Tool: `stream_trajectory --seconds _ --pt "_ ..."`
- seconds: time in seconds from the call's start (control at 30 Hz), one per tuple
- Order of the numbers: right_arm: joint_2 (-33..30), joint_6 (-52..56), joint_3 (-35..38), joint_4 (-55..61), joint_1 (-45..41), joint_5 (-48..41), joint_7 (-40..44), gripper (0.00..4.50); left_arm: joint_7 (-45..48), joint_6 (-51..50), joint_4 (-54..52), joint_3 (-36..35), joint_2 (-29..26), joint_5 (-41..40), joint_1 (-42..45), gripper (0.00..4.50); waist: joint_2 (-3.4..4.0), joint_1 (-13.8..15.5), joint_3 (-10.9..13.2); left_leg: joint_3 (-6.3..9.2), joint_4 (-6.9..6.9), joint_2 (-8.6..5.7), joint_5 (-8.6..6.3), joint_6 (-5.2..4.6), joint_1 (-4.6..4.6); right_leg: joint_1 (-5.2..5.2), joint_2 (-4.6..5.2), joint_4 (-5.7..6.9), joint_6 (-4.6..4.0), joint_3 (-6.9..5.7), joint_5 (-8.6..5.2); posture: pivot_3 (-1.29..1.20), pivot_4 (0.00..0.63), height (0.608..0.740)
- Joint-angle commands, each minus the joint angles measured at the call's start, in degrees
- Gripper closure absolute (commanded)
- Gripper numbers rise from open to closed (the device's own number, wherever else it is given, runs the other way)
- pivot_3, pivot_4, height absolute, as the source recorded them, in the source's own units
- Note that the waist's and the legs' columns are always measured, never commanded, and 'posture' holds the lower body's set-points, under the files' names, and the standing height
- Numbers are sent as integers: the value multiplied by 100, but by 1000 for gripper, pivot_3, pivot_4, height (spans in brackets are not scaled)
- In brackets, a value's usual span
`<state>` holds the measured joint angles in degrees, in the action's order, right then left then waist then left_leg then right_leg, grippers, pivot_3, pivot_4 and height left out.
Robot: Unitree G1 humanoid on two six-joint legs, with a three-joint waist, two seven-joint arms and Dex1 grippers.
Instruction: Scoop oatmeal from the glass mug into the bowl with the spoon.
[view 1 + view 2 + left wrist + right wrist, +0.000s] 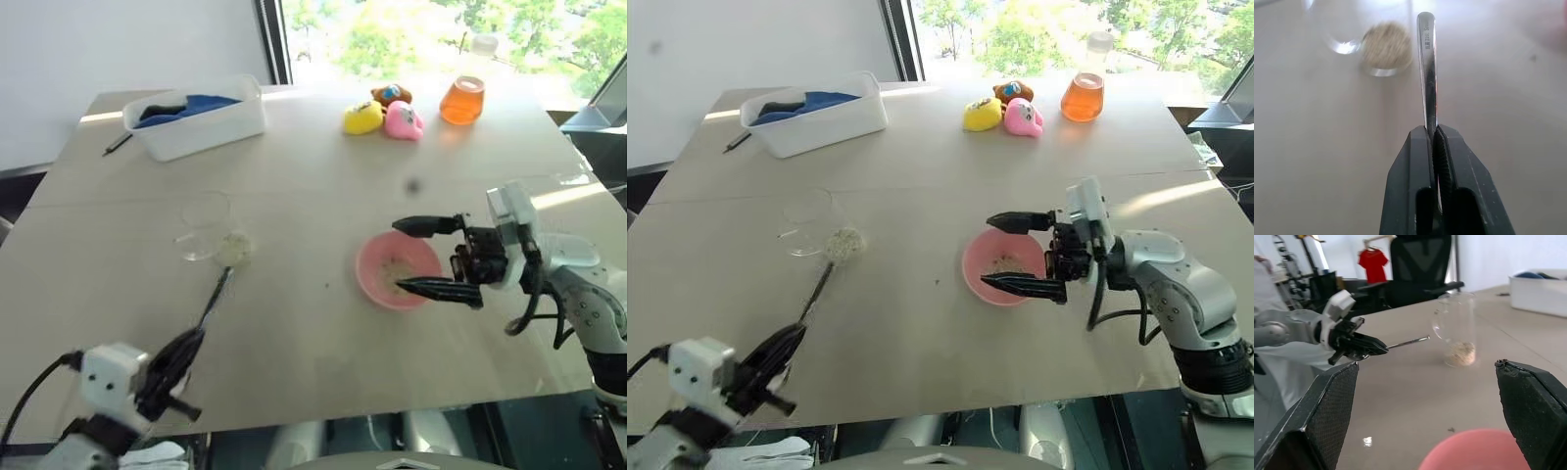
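Note:
The pink bowl (384, 277) sits right of the table's middle with a few oatmeal flakes in it. My right gripper (399, 256) hovers over it from the right, open, one finger by the far rim and one by the near rim, holding nothing. The glass mug (204, 227) stands upright to the left, with oatmeal (233, 250) in its bottom. My left gripper (192, 341) is low near the front left edge, shut on the spoon (216, 299). The slim silver shaft (1426, 73) points toward the mug and ends just short of it.
A white tub (201, 132) holding blue cloth stands at the back left, with a dark pen (118, 144) beside it. Rubber toys (384, 116) and an orange tumbler (462, 98) are at the back right. The table's front edge runs just past my left gripper.

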<state>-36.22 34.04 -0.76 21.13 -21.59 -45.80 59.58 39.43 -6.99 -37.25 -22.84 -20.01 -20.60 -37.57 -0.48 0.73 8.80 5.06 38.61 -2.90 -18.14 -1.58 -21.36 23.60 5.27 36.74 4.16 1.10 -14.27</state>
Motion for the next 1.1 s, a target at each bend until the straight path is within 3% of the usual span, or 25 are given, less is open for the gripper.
stream_trajectory --seconds 0.03,0.2,0.3,0.47,0.7,1.1 --pt "180 359 -22 155 -66 45 -683 0 -340 -18 -327 885 2 492 558 4460 1 -1 0 -1 0 -2 0 0 0 0 -4 0 0 1 0 0 150 740" --pt "621 1336 -207 343 -401 166 -2123 0 -850 49 -192 1941 183 1178 1476 4460 2 -31 0 -4 1 -2 1 2 0 8 -22 8 0 5 1 0 150 740" --pt "1314 2087 -3 304 -710 -377 -3128 0 -1060 59 -50 2183 437 1062 1866 4460 3 -72 0 -7 1 2 4 6 -2 17 -25 15 0 12 1 0 150 740" --pt "2092 2854 190 244 -1053 -1003 -4062 0 -996 136 199 2397 363 1112 2153 4460 7 -106 0 2 1 -1 8 11 -4 18 -29 21 0 4 1 0 150 740" --pt "2723 3617 213 -19 -1342 -1742 -4643 0 -931 258 323 2527 338 1032 2212 4460 10 -154 1 3 2 -2 8 11 -6 21 -31 25 0 2 1 0 150 740" --pt "2955 3855 229 -586 -1572 -1748 -4851 0 -865 474 416 2631 273 926 2113 4460 12 -166 1 1 6 -3 9 10 -6 21 -34 31 0 3 1 0 150 740"
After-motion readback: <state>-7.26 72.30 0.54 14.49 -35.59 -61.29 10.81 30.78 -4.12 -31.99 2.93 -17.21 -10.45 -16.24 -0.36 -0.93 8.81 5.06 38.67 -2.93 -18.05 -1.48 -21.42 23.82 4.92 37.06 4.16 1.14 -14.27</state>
